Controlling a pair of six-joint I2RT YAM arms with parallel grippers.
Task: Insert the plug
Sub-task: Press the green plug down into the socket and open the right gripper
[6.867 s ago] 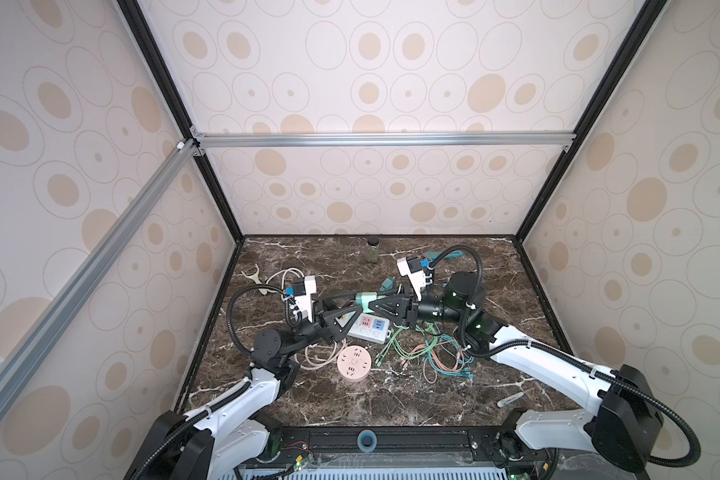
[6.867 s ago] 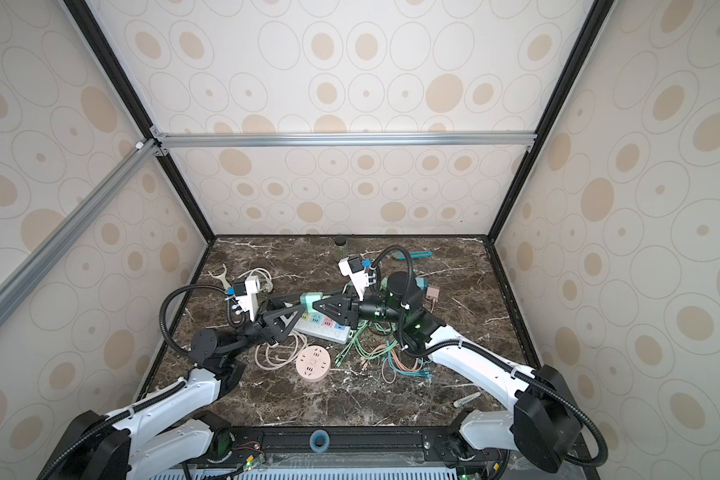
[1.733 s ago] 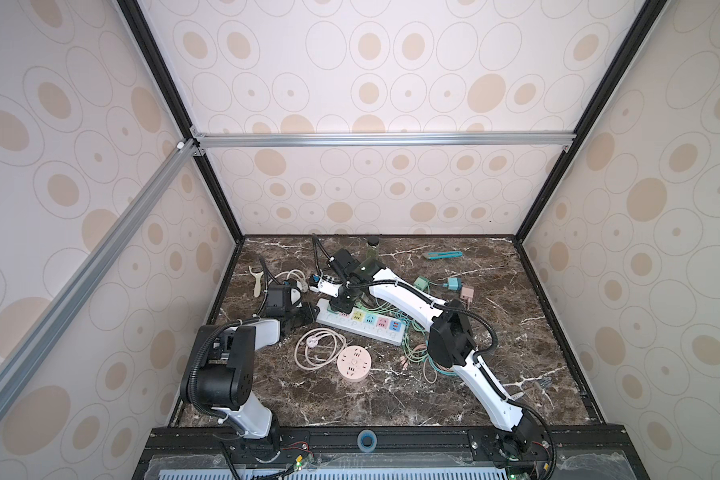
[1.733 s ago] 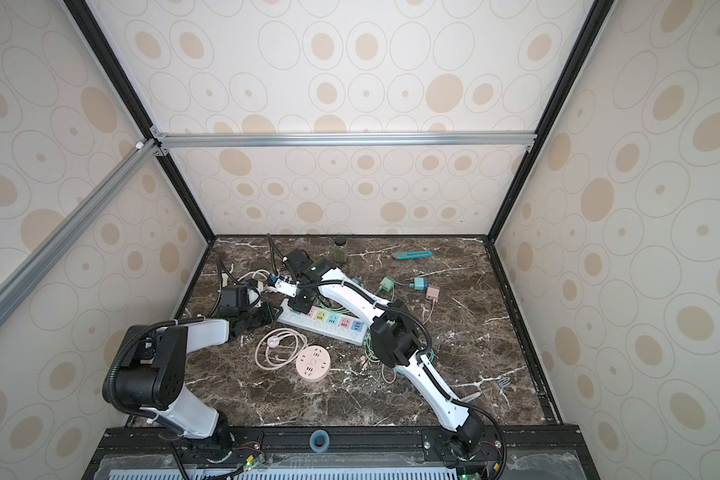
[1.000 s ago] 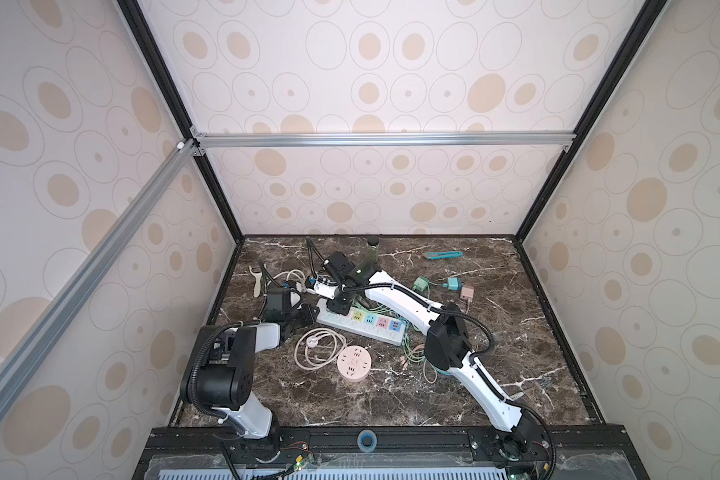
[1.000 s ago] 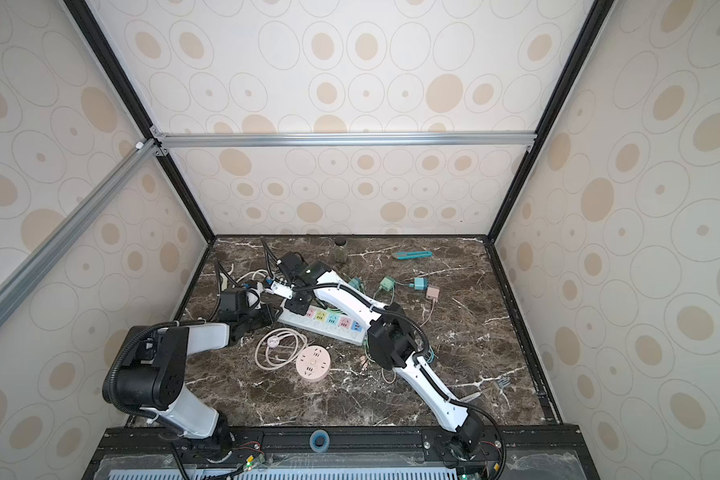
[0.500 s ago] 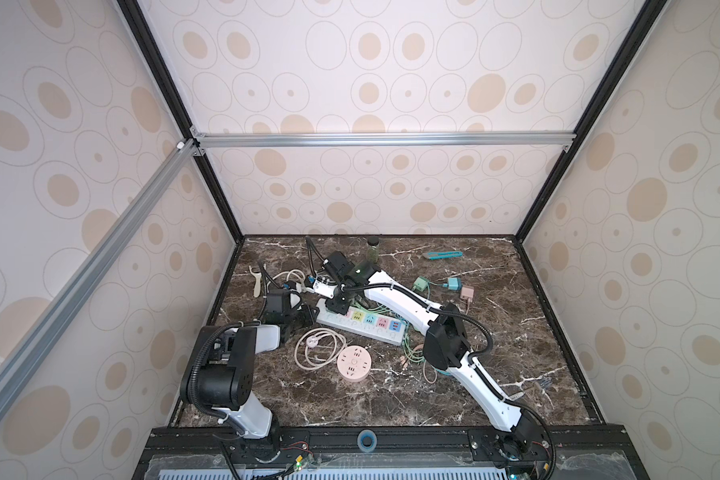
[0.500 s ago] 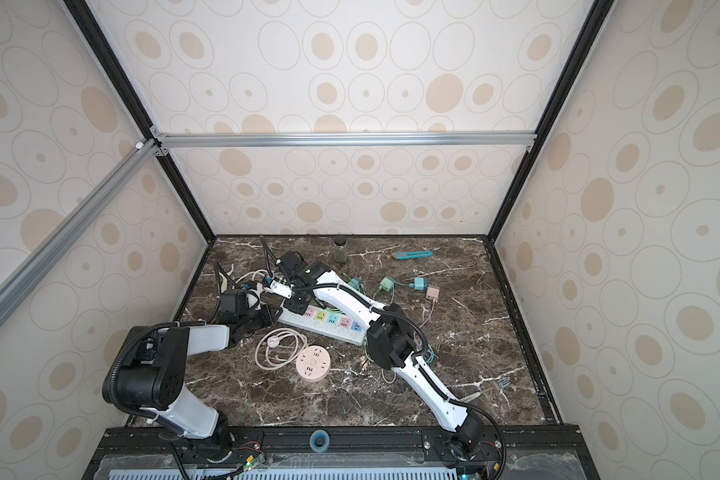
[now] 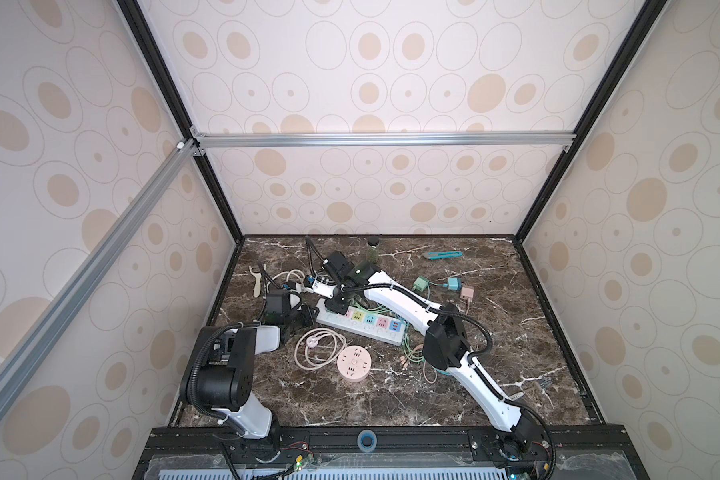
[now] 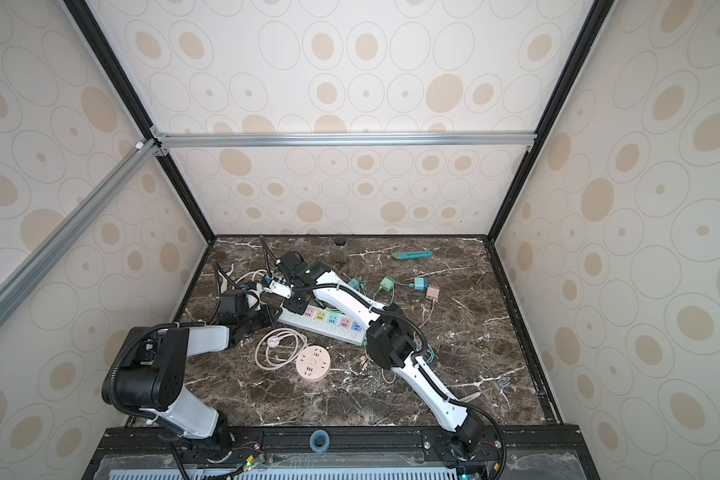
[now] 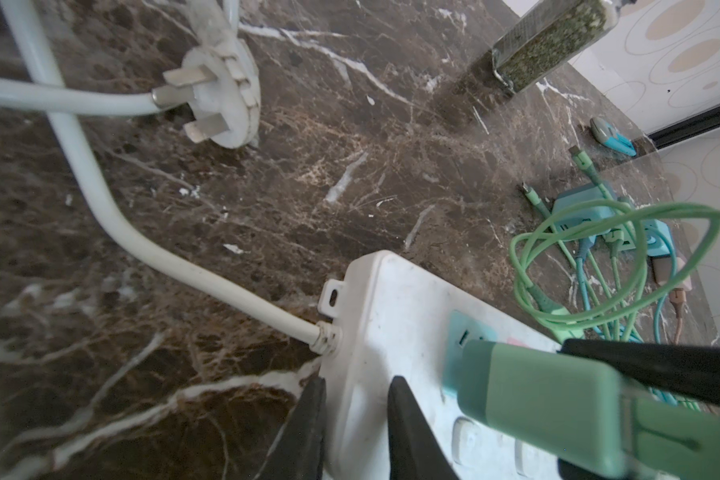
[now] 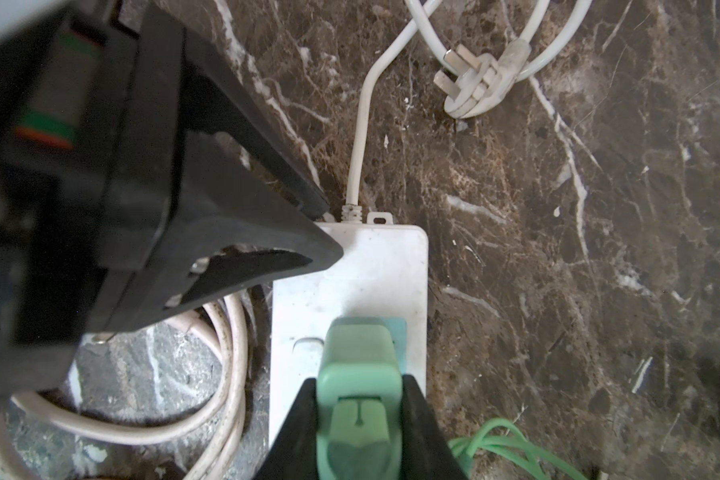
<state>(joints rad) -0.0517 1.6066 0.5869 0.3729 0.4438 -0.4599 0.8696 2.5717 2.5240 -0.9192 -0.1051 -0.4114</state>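
Between the right fingers [image 12: 418,419] sits the green plug [image 12: 358,349], clamped tight by its sides. Just past their tips it meets the end socket [image 12: 398,328] of the white power strip [image 12: 375,257]. Some seconds back that plug was being carried in the air over the middle of the strip. Now both arms have gone out to the cord end, and the plug is down on the strip's face. Over the last second I see almost no movement, so this looks to me like the final press rather than travel.

The left fingers [image 11: 408,428] are closed on the strip's corner, close beside the plug. One tip lies on the top face, and the other is down by the end wall, against the worktop [image 11: 350,166]. I take that as bracing, so the strip cannot skid under the push. The pins are hidden beneath the plug body, so I cannot tell whether it is fully home. If not, a straight push down should finish it.
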